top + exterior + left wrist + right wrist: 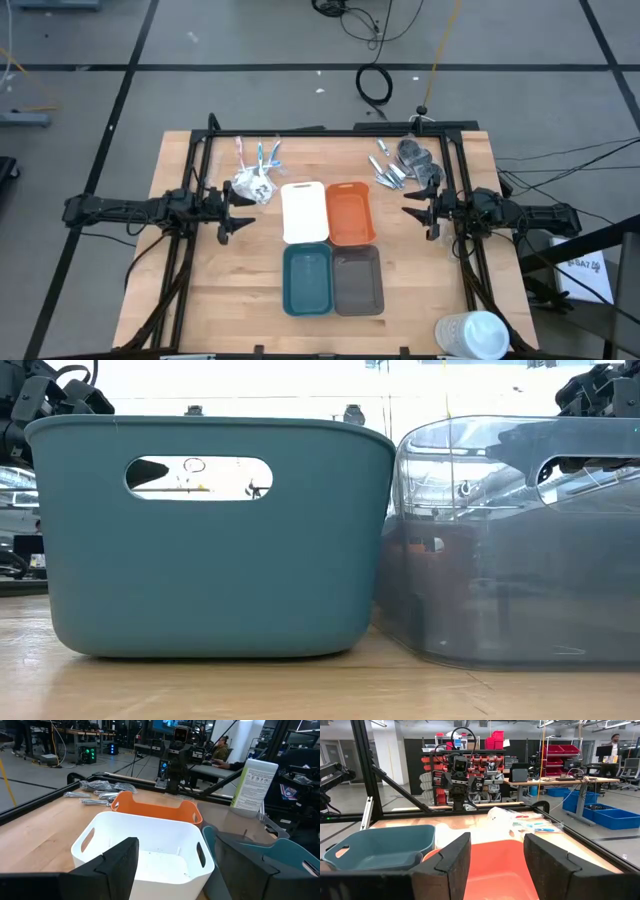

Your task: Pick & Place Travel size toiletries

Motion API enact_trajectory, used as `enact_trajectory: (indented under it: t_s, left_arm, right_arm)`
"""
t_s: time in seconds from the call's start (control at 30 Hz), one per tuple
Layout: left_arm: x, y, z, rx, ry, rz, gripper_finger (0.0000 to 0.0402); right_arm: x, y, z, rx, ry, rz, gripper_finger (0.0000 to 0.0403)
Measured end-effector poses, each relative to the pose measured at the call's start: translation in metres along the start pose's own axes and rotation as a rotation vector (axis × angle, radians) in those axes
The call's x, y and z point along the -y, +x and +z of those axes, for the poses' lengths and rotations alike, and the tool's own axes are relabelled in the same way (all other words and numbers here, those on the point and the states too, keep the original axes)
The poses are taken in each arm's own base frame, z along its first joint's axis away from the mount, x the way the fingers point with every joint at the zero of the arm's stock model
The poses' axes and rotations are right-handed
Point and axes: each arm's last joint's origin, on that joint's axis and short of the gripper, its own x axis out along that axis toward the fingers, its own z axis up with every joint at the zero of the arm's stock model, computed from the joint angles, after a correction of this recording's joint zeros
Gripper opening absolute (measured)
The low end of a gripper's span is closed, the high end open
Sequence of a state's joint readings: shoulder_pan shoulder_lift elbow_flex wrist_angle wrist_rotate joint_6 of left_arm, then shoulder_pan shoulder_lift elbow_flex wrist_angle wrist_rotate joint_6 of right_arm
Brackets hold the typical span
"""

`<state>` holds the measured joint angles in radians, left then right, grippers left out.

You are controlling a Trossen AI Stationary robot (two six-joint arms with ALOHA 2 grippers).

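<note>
High view shows four small plastic trays in the middle of the wooden table point(200, 300): a white tray point(304, 212), an orange tray point(350, 212), a teal tray point(307, 278) and a grey tray point(358, 280). All four look empty.

White plastic sachets point(252, 183) and thin pink and blue sticks point(262, 153) lie near the left gripper point(243, 210). Silver metal pieces point(388, 170) and dark grey round pieces point(418, 160) lie near the right gripper point(412, 212).

Both grippers have their fingers apart and hold nothing. I think sorting has not begun. Next, one gripper should reach a pile and pinch one small thing.
</note>
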<state>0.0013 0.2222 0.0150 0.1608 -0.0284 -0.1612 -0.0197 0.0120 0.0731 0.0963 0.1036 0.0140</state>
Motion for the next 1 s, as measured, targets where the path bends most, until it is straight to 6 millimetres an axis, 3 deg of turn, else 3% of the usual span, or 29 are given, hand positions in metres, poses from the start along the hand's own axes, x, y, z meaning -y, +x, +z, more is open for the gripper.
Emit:
enact_trajectory:
  t_s: [1.0]
  left_arm:
    - [0.0000, 0.0000, -0.0001, 0.000, 0.000, 0.000, 0.0255]
  right_arm:
    - [0.0000, 0.0000, 0.0001, 0.001, 0.000, 0.000, 0.0175]
